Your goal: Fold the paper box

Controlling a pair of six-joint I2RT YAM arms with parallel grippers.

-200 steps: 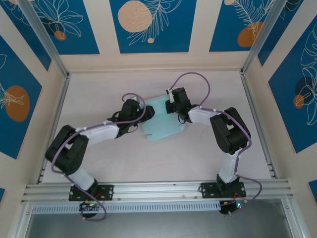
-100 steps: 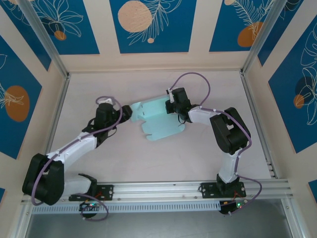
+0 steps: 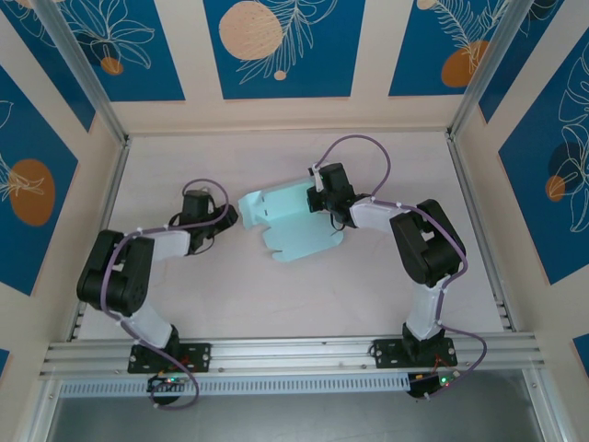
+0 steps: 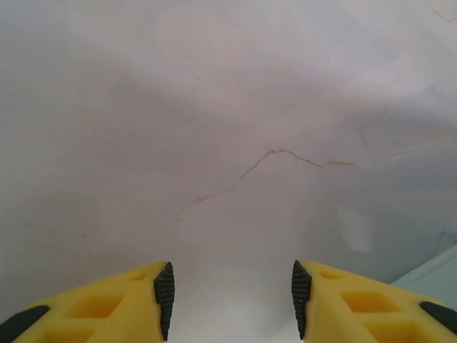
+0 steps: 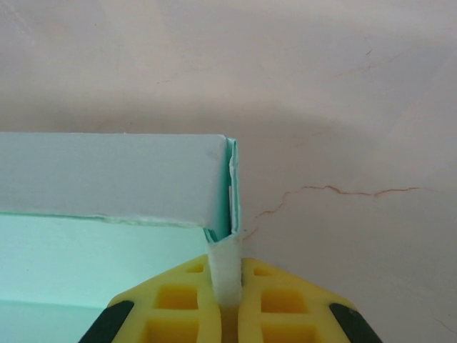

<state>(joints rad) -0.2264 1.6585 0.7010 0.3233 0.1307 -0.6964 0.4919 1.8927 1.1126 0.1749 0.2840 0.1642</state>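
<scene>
Hold the paper box (image 3: pixel 294 221), lying mid-counter with one wall raised, firmly by the thin tab (image 5: pixel 226 259) pinched in the right hand (image 5: pixel 227 277). Bring the left hand (image 4: pixel 232 289), gaping wide over bare counter (image 4: pixel 214 107) just left of the sheet, in low under the nearest flap (image 3: pixel 253 206). Lift and crease along the score without tugging against the pinch.

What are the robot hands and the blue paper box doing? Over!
Left gripper open, empty, beside the paper box. Right gripper shut on one of its flaps; box partly folded. Bare table between left gripper and box.
</scene>
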